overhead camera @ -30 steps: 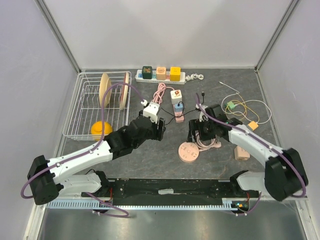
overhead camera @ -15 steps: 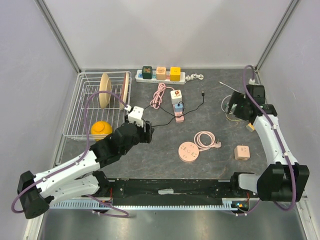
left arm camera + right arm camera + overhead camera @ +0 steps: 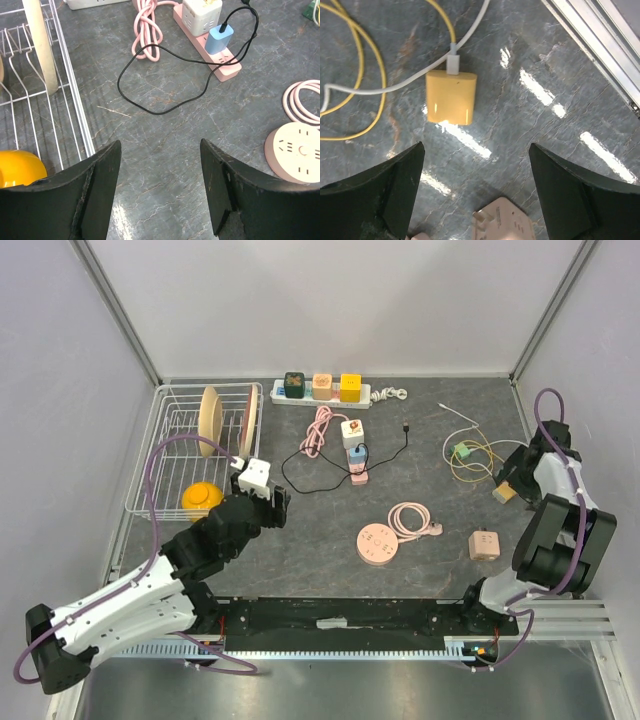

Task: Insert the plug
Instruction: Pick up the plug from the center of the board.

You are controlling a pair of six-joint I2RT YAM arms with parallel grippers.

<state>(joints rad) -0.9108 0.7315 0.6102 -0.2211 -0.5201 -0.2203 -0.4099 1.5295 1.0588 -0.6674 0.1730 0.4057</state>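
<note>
Left hand (image 3: 160, 150): apart, empty;
Right hand (image 3: 476, 149): apart, near flat yellow charger plug (image 3: 450, 97);
Risk: attached white cable (image 3: 470, 29) could tug it askew

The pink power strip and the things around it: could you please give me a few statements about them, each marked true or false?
1. The blue charger is plugged into the pink power strip. True.
2. The left gripper holds the black cable. False: its jaws are open and empty, and the cable lies on the table.
3. The yellow charger lies on the table with a white cable plugged into it. True.
4. The yellow bowl sits on the round pink socket. False: it is inside the wire rack.
</note>
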